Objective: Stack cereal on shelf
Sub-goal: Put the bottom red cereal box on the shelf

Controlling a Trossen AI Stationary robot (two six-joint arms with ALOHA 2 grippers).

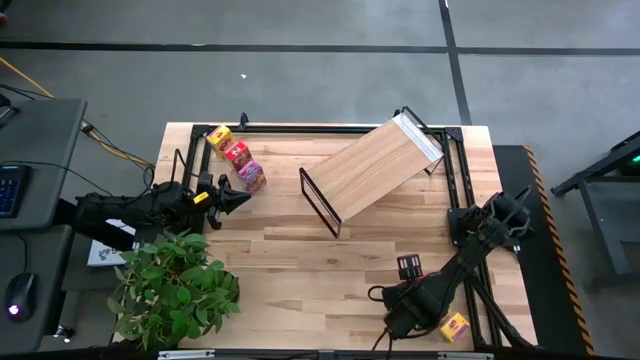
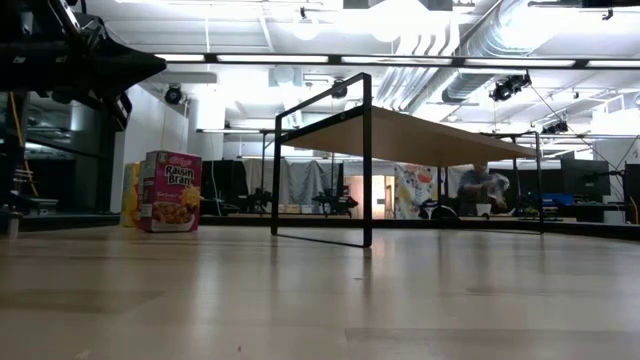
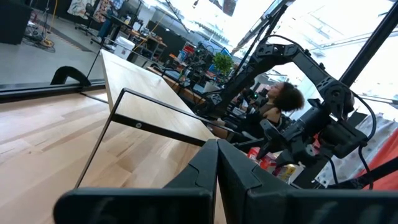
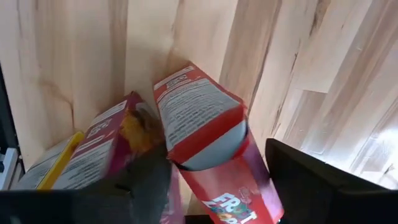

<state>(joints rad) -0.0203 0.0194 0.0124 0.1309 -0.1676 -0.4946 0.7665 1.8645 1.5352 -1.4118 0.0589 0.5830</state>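
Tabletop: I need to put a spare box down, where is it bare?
Bare planks lie between the shelf and the right gripper, and between the plant and that gripper. It is crowded by the cereal boxes at the shut left gripper.

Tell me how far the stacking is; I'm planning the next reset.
Done: nothing; the long light-wood shelf holds no boxes. In hand: the right gripper is at a red cardboard cereal box. Remaining: every box, including the trio by the shut left gripper.
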